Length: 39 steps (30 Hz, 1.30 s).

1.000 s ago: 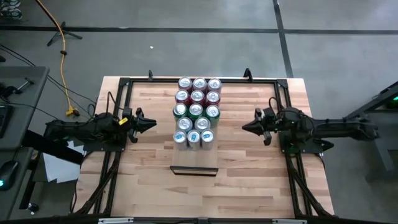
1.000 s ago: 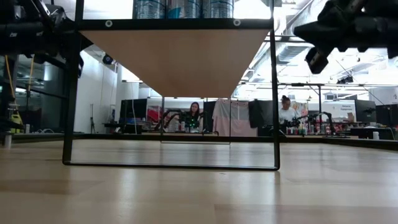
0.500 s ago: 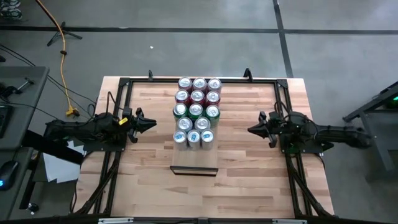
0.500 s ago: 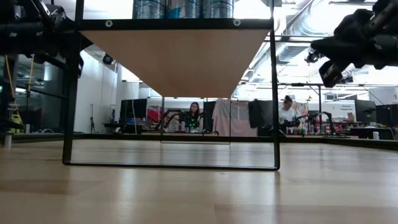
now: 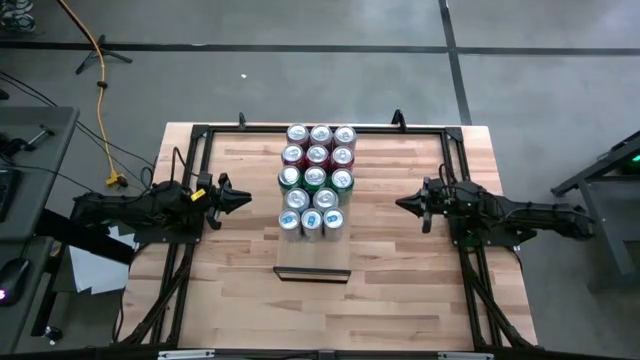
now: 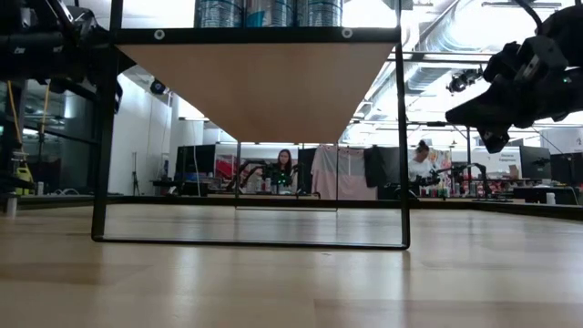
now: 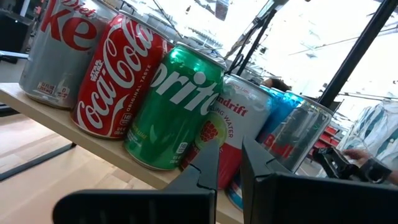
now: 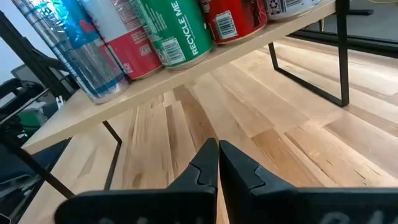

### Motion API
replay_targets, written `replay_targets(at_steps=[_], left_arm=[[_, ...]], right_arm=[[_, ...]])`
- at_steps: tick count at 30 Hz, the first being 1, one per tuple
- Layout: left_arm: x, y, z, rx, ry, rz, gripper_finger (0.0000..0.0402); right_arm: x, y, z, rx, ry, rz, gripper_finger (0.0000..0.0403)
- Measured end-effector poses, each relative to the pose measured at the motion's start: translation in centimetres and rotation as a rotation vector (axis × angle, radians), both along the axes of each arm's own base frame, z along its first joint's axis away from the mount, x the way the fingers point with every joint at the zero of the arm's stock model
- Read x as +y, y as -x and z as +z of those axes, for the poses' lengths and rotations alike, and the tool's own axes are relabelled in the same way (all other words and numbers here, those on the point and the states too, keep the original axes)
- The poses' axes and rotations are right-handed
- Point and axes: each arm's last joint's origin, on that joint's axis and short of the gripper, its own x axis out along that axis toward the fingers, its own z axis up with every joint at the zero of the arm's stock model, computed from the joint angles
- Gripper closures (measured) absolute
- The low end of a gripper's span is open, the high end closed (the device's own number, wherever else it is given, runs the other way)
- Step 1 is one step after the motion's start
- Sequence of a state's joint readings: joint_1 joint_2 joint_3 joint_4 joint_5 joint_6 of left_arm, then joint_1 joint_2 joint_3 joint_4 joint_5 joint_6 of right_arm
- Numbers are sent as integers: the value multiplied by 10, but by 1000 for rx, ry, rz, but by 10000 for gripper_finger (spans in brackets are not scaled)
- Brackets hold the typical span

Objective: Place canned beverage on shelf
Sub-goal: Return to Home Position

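Robotics laboratory. A grey concrete floor (image 5: 320, 80) with a trailing yellow cable (image 5: 100, 65) surrounds the wooden table (image 5: 240, 290); beyond it, exposed ceiling ducts (image 6: 435, 46) and seated people (image 6: 284, 168) at far equipment benches (image 6: 474, 191).

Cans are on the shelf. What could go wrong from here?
1. The cans fill the shelf side to side, with the outer columns at its long edges. A knock could send one off.
2. The left end effector points at the cans from close by. Forward drift would likely hit them.
3. The right end effector appears to sit below board level, facing the black frame. A low sweep could snag a leg.
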<state>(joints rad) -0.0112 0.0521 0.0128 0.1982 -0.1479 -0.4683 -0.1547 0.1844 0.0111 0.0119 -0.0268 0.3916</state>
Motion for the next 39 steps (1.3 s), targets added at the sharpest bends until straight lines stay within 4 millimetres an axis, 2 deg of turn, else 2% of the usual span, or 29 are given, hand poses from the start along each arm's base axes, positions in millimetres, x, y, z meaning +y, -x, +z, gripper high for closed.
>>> replay_targets(at_steps=[5, 14, 17, 20, 25, 39], left_arm=[[0, 0, 0, 0, 0, 0, 401], [0, 0, 0, 0, 0, 1, 401], [0, 0, -4, 38, 0, 0, 401], [0, 1, -14, 146, -2, -4, 401], [-2, 2, -13, 132, -8, -66, 401], [-2, 2, -13, 130, -8, -66, 401]], right_arm=[[1, 2, 3, -33, 5, 8, 403], [5, 11, 23, -259, 36, 32, 402], [6, 10, 22, -251, 34, 48, 402], [6, 10, 21, -242, 33, 49, 402], [5, 10, 18, -210, 28, 46, 402], [5, 9, 14, -172, 23, 47, 402]])
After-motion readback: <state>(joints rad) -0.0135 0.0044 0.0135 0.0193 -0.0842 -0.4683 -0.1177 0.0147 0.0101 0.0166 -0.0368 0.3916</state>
